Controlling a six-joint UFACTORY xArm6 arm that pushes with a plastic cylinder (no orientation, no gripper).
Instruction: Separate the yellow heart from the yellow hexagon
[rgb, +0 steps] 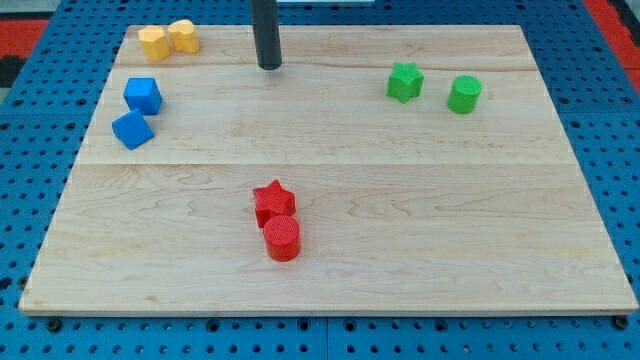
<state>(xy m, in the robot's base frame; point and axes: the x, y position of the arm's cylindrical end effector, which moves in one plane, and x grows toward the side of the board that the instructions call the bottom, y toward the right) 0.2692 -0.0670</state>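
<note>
Yellow plastic heart block (183, 36) touches yellow plastic hexagon block (154, 43), board's top-left corner. Our bare rod tip (270, 66) sits well right, holding nothing, no claw. We judge heart light, rigid, slippery; push flank at seam.

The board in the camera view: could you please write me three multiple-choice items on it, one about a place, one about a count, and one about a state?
1. Where do the two yellow blocks lie?
A. the view's top left
B. the view's bottom right
C. the board's middle

2. How many blocks are on the board?
A. six
B. eight
C. ten

3. How do the two yellow blocks stand to each other?
A. stacked
B. far apart
C. side by side, touching

Answers: 1 A, the yellow blocks sit in the top-left corner of the board, left of my tip. 2 B, two each of yellow, blue, green, red. 3 C, no gap shows between them.
</note>
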